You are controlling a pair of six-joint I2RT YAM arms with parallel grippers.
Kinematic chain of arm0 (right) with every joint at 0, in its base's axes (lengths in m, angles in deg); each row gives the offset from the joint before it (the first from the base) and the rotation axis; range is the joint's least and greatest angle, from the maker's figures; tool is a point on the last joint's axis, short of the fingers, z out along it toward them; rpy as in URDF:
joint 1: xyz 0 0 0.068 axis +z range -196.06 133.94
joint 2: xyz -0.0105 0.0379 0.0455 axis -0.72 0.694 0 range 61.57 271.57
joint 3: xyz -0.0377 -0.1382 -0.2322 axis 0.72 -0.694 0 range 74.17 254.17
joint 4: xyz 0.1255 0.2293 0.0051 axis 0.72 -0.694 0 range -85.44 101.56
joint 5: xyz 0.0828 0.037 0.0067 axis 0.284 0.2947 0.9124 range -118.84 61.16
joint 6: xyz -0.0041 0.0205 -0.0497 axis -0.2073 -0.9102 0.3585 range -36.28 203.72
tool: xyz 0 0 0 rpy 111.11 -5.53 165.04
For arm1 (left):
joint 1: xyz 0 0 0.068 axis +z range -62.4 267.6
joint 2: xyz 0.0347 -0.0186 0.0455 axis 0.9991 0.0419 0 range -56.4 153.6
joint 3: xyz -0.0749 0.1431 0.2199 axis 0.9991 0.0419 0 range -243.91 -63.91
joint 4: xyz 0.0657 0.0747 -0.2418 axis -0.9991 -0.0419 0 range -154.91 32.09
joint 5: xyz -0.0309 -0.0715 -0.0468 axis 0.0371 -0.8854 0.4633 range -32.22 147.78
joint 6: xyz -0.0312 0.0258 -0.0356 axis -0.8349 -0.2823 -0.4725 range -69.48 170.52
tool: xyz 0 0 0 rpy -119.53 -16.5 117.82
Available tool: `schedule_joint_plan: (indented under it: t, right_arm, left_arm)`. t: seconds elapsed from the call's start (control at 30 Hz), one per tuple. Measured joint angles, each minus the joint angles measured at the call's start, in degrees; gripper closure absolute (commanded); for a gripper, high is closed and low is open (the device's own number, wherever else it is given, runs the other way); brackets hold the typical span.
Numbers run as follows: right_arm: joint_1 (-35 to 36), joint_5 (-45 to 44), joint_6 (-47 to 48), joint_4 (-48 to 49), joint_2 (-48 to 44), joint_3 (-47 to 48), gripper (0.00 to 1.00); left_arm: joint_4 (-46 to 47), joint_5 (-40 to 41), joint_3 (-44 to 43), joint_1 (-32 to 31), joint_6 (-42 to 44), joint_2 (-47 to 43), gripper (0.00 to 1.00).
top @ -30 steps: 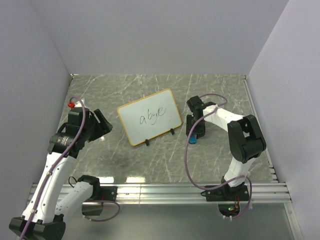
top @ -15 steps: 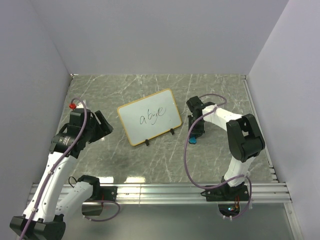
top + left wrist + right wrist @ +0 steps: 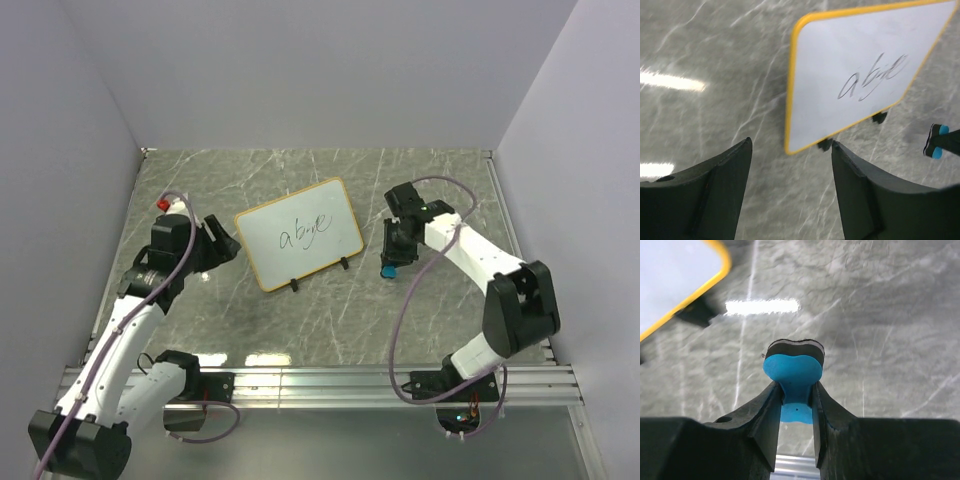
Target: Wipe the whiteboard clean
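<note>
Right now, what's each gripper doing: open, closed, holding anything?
Left gripper: open, holding nothing, short of the whiteboard.
Right gripper: closed on the blue eraser, held off the table.

Top camera high, near side, facing down; wrist cameras low, close, forward; all apparently share whiteboard (image 3: 299,235) corner.

A polished sheen (lamp glare is mirrored) is shown by the grey veined stone-look counter (image 3: 300,310). The yellow-framed rectangular whiteboard (image 3: 299,234) is faced smooth. The soft blue foam eraser block (image 3: 792,371) is dented by the matt black plastic right gripper (image 3: 796,390).
</note>
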Motion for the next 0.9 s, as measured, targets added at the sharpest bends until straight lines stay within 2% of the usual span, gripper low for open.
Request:
schedule_joint_plan:
  t: [0.17,0.33,0.53,0.7,0.9]
  right_arm:
    - [0.50,0.61,-0.94,-2.89,-6.29,0.15,1.00]
    - [0.57,0.66,-1.36,-6.29,-10.97,0.22,1.00]
    - [0.59,0.17,-1.18,-10.62,-14.21,1.81,1.00]
    - [0.59,-0.57,-0.87,-12.98,-15.93,2.56,1.00]
    - [0.59,-1.14,-0.31,-14.45,-16.02,2.93,1.00]
  left_arm:
    - [11.26,-2.91,2.49,0.00,0.22,3.34,0.32]
    - [21.20,-5.40,5.33,0.74,0.09,8.76,0.37]
    - [30.23,-10.08,9.31,6.05,0.07,13.55,0.38]
    - [40.09,-16.55,12.46,8.31,-0.85,16.63,0.40]
    - [53.48,-26.47,16.33,8.48,-4.66,22.21,0.50]
